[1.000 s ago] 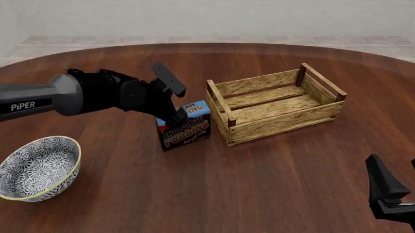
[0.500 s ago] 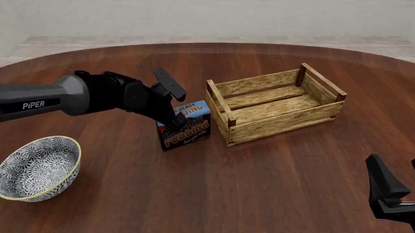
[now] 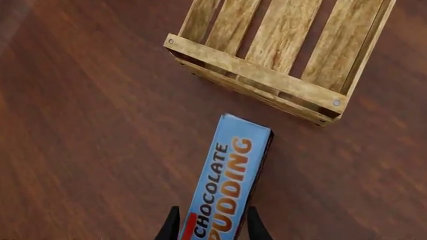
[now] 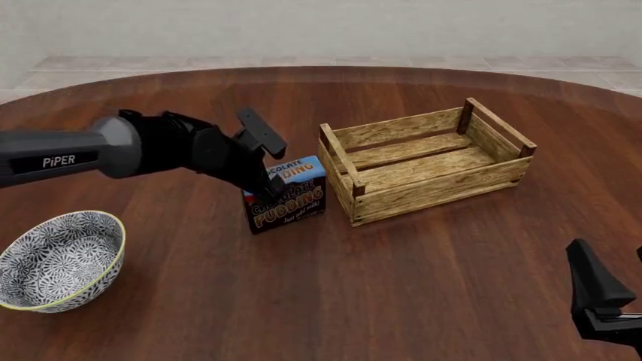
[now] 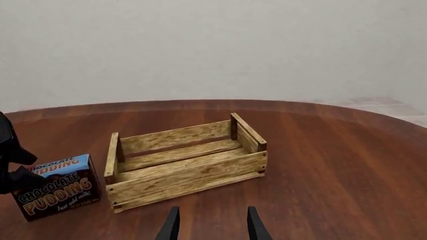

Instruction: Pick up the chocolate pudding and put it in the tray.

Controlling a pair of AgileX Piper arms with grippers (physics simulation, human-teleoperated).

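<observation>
Dark polished wood table (image 4: 401, 301), pale wall behind: left claw (image 4: 263, 180) lowered onto the chocolate pudding (image 4: 286, 195).

Compared with one second earlier, the left arm sits slightly lower and closer over the carton, and the carton has not moved; it stands upright on the table just beside the near-left end of the tray (image 4: 429, 159), not touching it. In the left wrist view the two dark fingertips (image 3: 171, 227) flank the blue top edge of the carton, apparently touching; full clamping cannot be confirmed, so the grasp step is judged nearly complete, lift pending. The right claw (image 5: 211, 225) idles apart, holding nothing. Carton: thin rectangular cardboard, glossy print. Tray: rough slatted timber with darker corner posts, open top. A patterned ceramic bowl (image 4: 59, 259) stands well apart.
</observation>
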